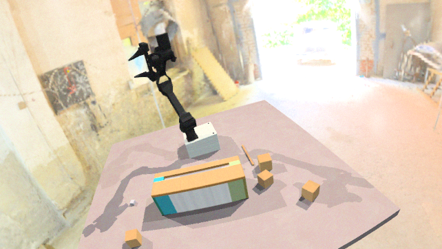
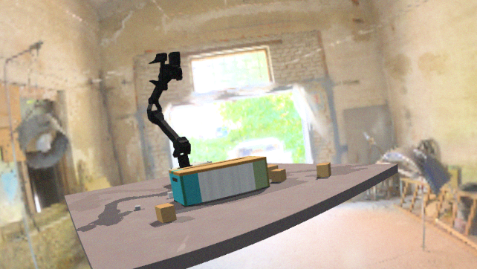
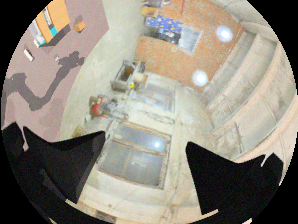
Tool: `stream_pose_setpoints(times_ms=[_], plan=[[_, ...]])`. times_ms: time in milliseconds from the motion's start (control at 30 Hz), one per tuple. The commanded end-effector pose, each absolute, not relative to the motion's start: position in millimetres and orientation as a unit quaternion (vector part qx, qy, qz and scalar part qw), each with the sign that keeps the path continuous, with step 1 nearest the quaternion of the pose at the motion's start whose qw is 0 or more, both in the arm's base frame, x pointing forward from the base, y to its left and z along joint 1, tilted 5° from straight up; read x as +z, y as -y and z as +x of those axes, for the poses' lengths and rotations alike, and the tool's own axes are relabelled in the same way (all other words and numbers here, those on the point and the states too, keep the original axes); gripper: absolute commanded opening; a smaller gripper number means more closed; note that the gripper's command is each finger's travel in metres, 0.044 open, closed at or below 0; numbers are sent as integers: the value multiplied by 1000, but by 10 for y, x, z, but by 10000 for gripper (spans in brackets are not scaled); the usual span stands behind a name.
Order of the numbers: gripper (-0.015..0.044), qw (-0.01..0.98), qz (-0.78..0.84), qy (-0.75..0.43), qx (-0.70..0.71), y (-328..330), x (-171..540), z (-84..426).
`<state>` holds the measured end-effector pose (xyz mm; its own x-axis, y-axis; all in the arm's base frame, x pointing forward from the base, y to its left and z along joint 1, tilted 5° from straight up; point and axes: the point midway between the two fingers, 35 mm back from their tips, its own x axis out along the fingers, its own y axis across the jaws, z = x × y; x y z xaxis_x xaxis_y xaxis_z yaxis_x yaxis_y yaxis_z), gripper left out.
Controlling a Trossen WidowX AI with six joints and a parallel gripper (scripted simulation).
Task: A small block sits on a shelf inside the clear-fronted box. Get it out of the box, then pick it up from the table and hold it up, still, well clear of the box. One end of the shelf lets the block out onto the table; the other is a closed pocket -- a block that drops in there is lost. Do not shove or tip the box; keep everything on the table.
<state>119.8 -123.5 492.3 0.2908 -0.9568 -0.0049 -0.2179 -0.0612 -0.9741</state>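
A small pale block (image 1: 132, 203) (image 2: 137, 207) (image 3: 56, 58) lies on the table, outside the box and off its teal end. The box (image 1: 200, 179) (image 2: 226, 183) (image 3: 59, 14) stands upright, with an orange top, a teal end, a green end and a greyish front; I make out no block behind that front. My gripper (image 1: 131, 68) (image 2: 149, 71) (image 3: 146, 142) is open and empty, raised high above the table, well clear of the box and the block.
One orange cube (image 1: 133, 238) (image 2: 166, 212) (image 3: 79, 26) stands front left. Others (image 1: 264, 162) (image 1: 265, 179) (image 1: 310, 190) stand beyond the green end, near a thin orange stick (image 1: 248, 155). A pale shape (image 2: 170, 195) shows by the teal end, its nature unclear.
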Motion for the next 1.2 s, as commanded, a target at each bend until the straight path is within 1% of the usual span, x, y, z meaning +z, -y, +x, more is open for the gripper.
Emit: stream_pose_setpoints(times_ms=[0, 33, 133, 300, 467, 633, 767, 900, 1033, 1167], plan=[[400, 505, -627, -465, -369, 1230, 4915, 1225], [400, 517, -624, -456, -368, 1215, 4888, 1305], [400, 590, -593, -415, -358, 1141, 4687, 1752], [400, 716, -490, -380, -321, 1062, 4174, 2423], [400, 798, -359, -386, -292, 1028, 3648, 2832], [400, 842, -210, -410, -279, 1006, 3134, 3084], [400, 851, -72, -437, -284, 994, 2707, 3211], [400, 828, 81, -466, -303, 971, 2272, 3276], [400, 769, 233, -494, -333, 925, 1851, 3272], [400, 665, 388, -514, -378, 841, 1453, 3220]])
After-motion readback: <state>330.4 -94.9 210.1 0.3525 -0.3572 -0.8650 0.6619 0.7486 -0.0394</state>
